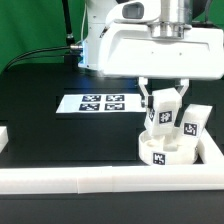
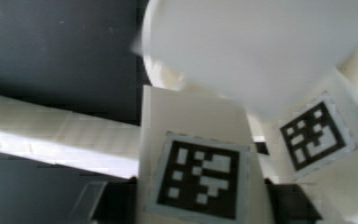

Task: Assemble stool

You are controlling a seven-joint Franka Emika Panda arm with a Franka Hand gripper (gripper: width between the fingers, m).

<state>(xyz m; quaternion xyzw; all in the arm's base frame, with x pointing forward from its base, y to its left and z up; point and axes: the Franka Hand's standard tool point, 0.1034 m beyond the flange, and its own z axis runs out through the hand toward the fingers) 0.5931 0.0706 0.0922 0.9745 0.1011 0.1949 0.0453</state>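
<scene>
My gripper (image 1: 163,108) is shut on a white stool leg (image 1: 163,117) with a black-and-white tag. It holds the leg upright directly over the round white seat disc (image 1: 165,152) near the front of the exterior view's right; I cannot tell whether leg and seat touch. A second tagged leg (image 1: 191,122) stands leaning in the right side of the seat. In the wrist view the held leg (image 2: 202,165) sits between the dark fingers (image 2: 105,200), midpoint (image 2: 202,208). A broad blurred white part, probably another leg, stands over the seat, and a second tag (image 2: 311,130) is beside it. The third leg is hidden in the exterior view.
The marker board (image 1: 100,103) lies on the black table left of the seat. A long white rail (image 1: 100,180) runs along the front edge, and another (image 1: 212,150) stands right of the seat. A rail also crosses the wrist view (image 2: 43,120). A green backdrop (image 1: 30,30) stands behind.
</scene>
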